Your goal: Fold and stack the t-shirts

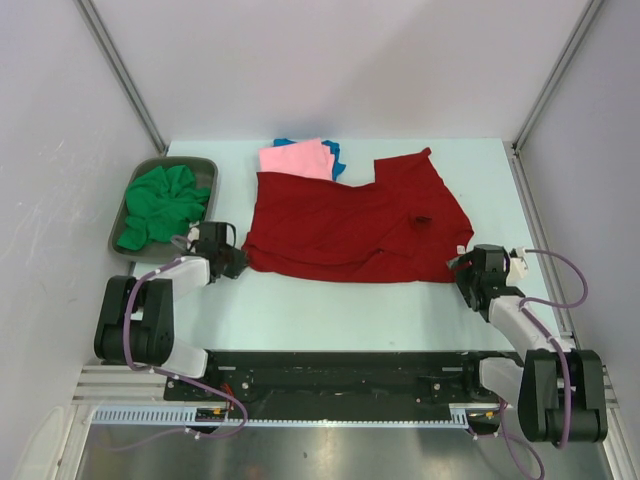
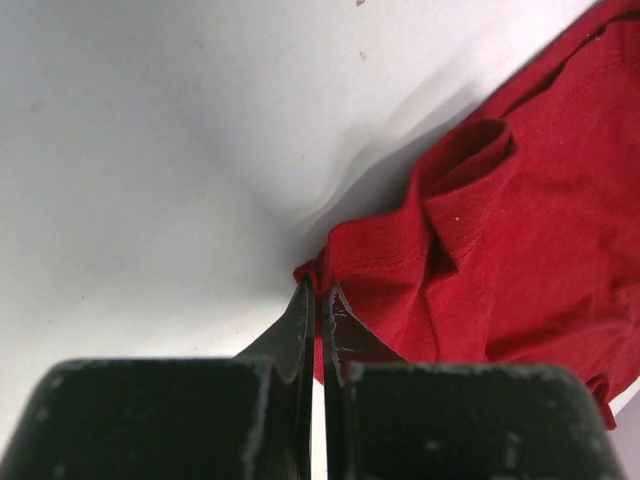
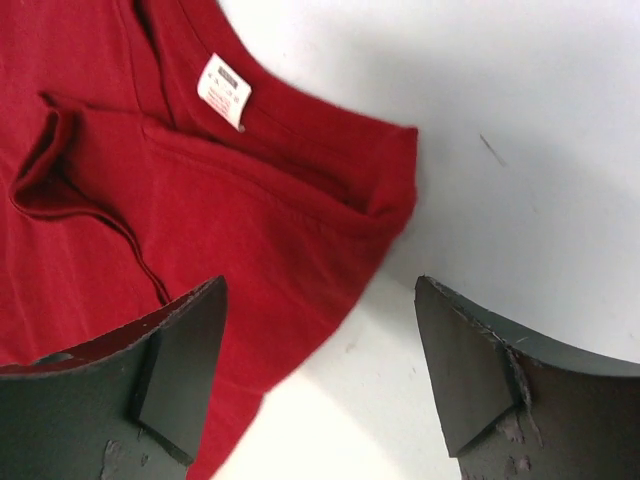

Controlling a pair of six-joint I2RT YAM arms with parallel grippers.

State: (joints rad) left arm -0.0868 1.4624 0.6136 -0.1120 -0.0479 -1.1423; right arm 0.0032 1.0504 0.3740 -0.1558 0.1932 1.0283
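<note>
A dark red t-shirt (image 1: 350,225) lies spread in the middle of the table, partly folded. My left gripper (image 1: 238,262) is shut on its near left corner, pinching the red hem (image 2: 318,272) between the fingertips. My right gripper (image 1: 462,264) is open at the shirt's near right corner, jaws wide apart over the red edge (image 3: 290,270) and bare table, holding nothing. A small white tag (image 3: 223,91) shows at the collar. A folded pink shirt (image 1: 296,159) lies on a blue one (image 1: 336,155) behind the red shirt. A green shirt (image 1: 160,203) is crumpled in the tray.
A grey metal tray (image 1: 203,163) stands at the far left of the table. White walls with metal posts (image 1: 120,70) enclose the table on three sides. The arms' base rail (image 1: 340,375) runs along the near edge.
</note>
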